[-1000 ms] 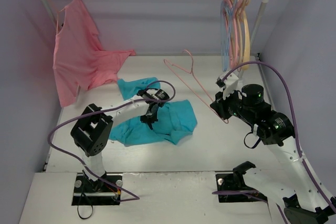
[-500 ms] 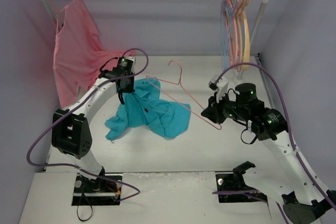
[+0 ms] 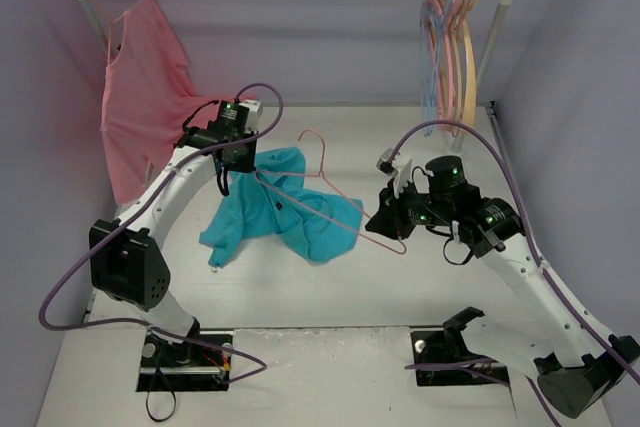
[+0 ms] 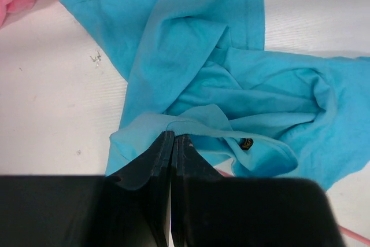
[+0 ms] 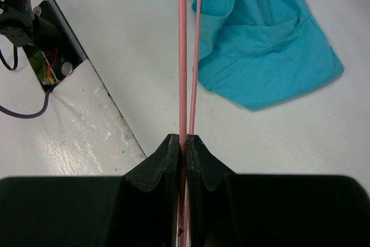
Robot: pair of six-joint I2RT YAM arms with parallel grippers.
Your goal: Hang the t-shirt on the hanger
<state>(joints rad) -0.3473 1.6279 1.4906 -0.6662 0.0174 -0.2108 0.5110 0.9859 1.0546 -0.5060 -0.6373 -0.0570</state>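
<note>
My right gripper [image 5: 182, 140] had swung the thin pink wire hanger [image 5: 182, 56] leftward, clamped on its corner, so its far end now lay across the teal cloth t-shirt [image 3: 300, 217]. Beyond, my left gripper [image 4: 173, 137] stayed pinched on a shirt fold, the rest trailing on the white table [image 3: 300, 297].

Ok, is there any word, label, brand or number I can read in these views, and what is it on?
No text here can be read.
Small dark tag on the t-shirt: yellowish marks, too small and blurred to read.
The hanger: no text visible.
Nothing else in view shows lettering.
</note>
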